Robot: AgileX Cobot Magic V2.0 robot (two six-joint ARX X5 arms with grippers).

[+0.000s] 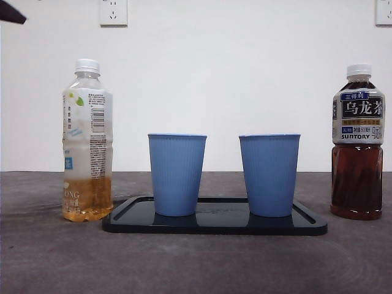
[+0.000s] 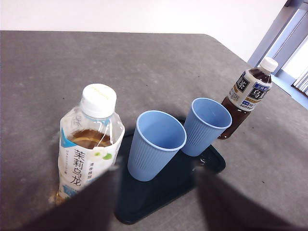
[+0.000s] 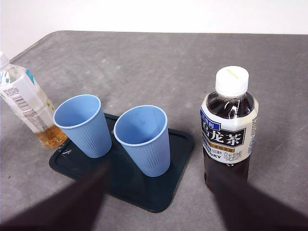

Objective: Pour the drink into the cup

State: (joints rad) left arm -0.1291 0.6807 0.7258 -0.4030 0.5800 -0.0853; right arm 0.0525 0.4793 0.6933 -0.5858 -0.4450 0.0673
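Two empty blue ribbed cups [image 1: 177,174] [image 1: 269,174] stand upright on a black tray [image 1: 214,225]. A capped bottle of pale amber tea [image 1: 87,141], about a quarter full, stands left of the tray. A capped bottle of dark oolong tea [image 1: 358,141] stands to the right. My left gripper [image 2: 156,168] is open and empty, held above and back from the pale bottle [image 2: 89,144] and the cups [image 2: 156,144] [image 2: 206,126]. My right gripper [image 3: 160,169] is open and empty, held above and back from the dark bottle [image 3: 228,127] and the cups [image 3: 83,125] [image 3: 143,139].
A grey table [image 1: 196,263] runs to a white wall with sockets [image 1: 113,12]. A black arm tip [image 1: 12,13] shows at the top left corner of the front view. The table's far corner and a window [image 2: 288,43] show in the left wrist view.
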